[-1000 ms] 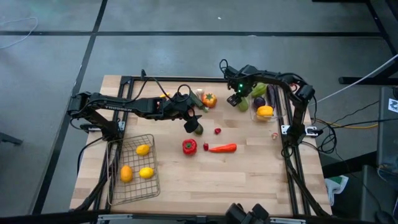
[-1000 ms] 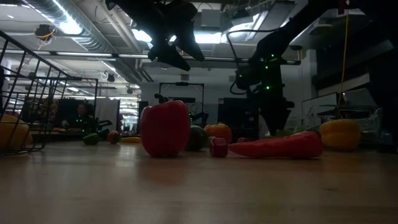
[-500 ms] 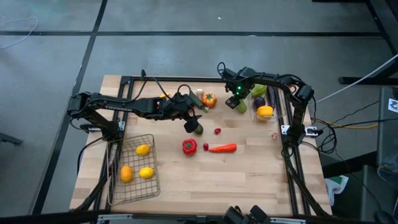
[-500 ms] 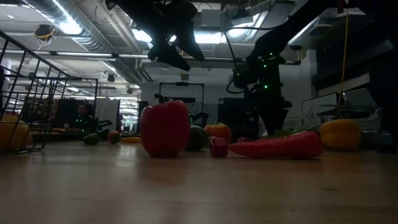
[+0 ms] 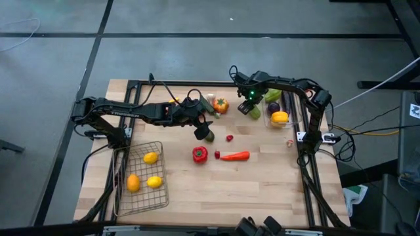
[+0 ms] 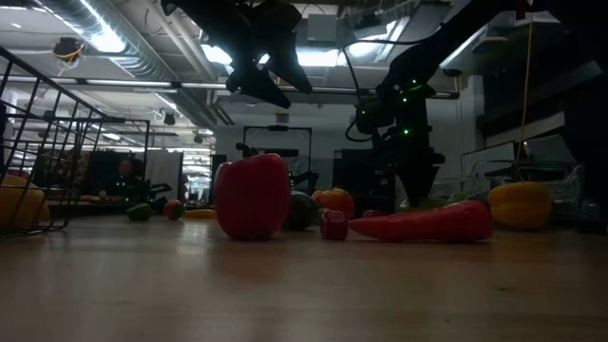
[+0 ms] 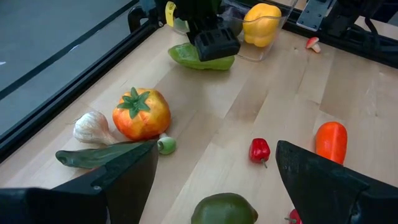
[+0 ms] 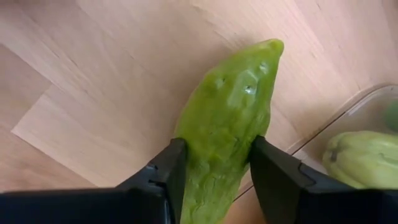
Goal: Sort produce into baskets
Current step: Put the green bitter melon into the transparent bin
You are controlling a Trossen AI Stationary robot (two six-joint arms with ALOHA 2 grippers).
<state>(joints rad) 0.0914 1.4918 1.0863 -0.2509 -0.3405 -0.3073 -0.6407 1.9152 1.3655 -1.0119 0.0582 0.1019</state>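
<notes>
A pale green vegetable [image 8: 230,106] lies on its side on the wooden table, right beside the clear plastic bin [image 5: 268,122]. My right gripper [image 8: 217,146] stands over it, shut on it, and also shows in the left wrist view [image 7: 214,45]. The bin holds a yellow pepper [image 5: 279,117], a purple eggplant and green pieces. My left gripper [image 7: 214,149] hovers open near the table's middle, above a dark green round fruit [image 7: 224,208]. The wire basket [image 5: 120,180] at the near left holds two lemons and an orange piece. My right gripper pinches the pale green vegetable between its two fingers [image 8: 168,168], on its two long sides [image 8: 193,140] about midway along. The fingers come from above, pointing down, and lie across it. The vegetable rests flat on the table.
A red pepper [image 5: 199,154], a long red-orange piece [image 5: 235,156] and a small red piece [image 5: 230,137] lie mid-table. An orange tomato-like piece [image 7: 141,114], a garlic bulb [image 7: 92,127] and a green cucumber [image 7: 93,155] lie toward the far edge. A small mushroom [image 5: 289,142] lies by the right rail.
</notes>
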